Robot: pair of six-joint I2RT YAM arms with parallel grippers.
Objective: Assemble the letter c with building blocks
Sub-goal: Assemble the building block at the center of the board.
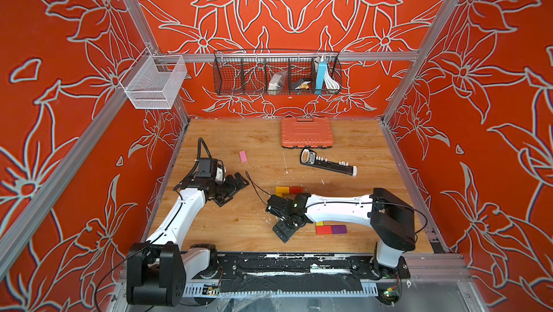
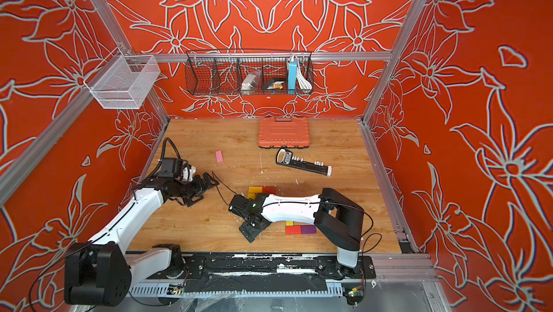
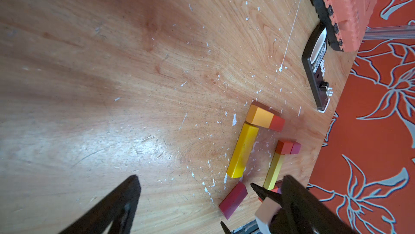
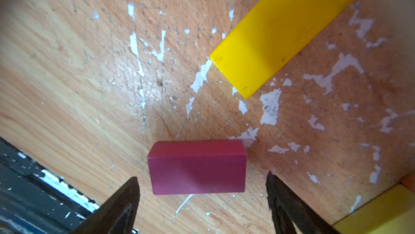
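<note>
In the right wrist view a magenta block [image 4: 197,167] lies flat on the wood, its near edge between the tips of my right gripper [image 4: 202,184]. The jaws are open, with a gap on each side. Beyond it runs a long yellow block [image 4: 280,30]. In both top views the right gripper [image 1: 283,231] hangs low beside a yellow [image 1: 319,223], red [image 1: 324,229] and purple block [image 1: 339,229]. An orange-yellow block [image 1: 282,190] and a red block [image 1: 296,189] lie further back. A pink block [image 1: 243,156] lies alone at the back left. My left gripper [image 1: 236,186] is open and holds nothing.
An orange ribbed case [image 1: 306,132] stands at the back of the table. A black bar with white pegs [image 1: 329,163] lies in front of it. A black rail [image 1: 284,265] runs along the front edge. Wire baskets [image 1: 276,74] hang on the back wall.
</note>
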